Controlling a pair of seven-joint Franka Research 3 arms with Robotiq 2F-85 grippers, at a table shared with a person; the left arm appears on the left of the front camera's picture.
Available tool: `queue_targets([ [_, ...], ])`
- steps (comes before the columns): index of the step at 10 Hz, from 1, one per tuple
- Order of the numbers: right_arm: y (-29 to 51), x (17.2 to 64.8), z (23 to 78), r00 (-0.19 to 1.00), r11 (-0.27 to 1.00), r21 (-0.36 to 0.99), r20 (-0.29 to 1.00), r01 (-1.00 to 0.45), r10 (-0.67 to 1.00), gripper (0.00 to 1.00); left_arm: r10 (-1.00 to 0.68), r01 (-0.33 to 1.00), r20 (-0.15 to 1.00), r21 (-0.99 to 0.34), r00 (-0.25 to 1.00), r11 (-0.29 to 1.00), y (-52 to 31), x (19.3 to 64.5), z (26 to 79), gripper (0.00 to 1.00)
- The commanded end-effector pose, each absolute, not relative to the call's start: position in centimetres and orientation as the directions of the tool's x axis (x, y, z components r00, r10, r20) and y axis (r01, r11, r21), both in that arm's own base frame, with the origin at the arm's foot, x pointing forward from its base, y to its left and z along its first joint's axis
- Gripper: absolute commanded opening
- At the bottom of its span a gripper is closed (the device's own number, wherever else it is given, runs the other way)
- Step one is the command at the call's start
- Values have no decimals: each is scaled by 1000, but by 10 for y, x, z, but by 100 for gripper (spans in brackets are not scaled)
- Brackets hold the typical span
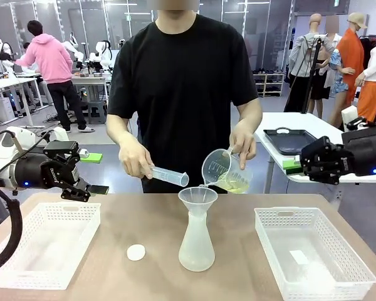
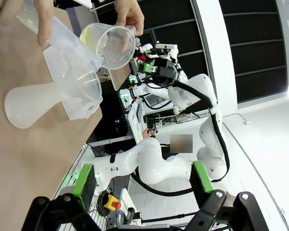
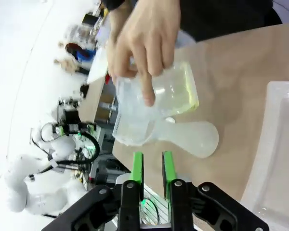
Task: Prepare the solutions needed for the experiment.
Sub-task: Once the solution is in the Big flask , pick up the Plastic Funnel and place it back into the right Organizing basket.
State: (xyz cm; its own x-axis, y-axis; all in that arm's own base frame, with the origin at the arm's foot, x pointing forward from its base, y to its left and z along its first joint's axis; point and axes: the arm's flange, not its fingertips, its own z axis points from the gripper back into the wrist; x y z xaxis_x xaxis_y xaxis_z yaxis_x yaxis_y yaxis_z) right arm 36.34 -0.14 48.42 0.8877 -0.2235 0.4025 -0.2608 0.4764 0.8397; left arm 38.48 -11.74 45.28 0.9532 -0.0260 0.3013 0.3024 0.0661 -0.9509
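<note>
**Yellow-green solution tipped over the funnel at mid-bench**

The brown bench (image 1: 238,276) carries a white mesh left basket (image 1: 50,207) and right basket (image 1: 301,212). Between them stands a frosted flask (image 1: 196,248) with a funnel (image 1: 197,195) in its neck, and a small white cap (image 1: 136,252) lies near it. Behind are a grey floor, white tables and a black tray (image 1: 288,141).

A person's hand (image 1: 243,145) tilts a measuring cup (image 1: 218,166) over the funnel, and the solution (image 1: 235,183) pools in the cup's lower side. The other hand (image 1: 135,160) holds a graduated cylinder (image 1: 169,176). The cup's printed scale is too small to read.

The left gripper (image 2: 143,185) gapes wide and holds nothing. The right gripper (image 3: 152,161) is nearly closed, with nothing between its fingers.
</note>
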Motion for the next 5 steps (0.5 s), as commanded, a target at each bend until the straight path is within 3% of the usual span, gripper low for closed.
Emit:
queue_targets([
  [1,19,275,411,908,457,838,398,-299,-135,26,-26,302,301,-952,953,50,-119,384,455,100],
  [2,16,275,406,923,440,847,373,-298,-92,42,-26,302,301,-952,953,50,-119,384,455,100],
  [3,13,275,403,937,393,865,349,-311,-25,46,-26,302,301,-952,953,50,-119,384,455,100],
  [4,8,275,401,948,359,885,317,-296,0,62,-26,302,301,-952,953,50,-119,384,455,100],
  [5,4,276,401,953,363,889,302,-280,-7,65,-26,302,301,-952,953,50,-119,384,455,100],
])
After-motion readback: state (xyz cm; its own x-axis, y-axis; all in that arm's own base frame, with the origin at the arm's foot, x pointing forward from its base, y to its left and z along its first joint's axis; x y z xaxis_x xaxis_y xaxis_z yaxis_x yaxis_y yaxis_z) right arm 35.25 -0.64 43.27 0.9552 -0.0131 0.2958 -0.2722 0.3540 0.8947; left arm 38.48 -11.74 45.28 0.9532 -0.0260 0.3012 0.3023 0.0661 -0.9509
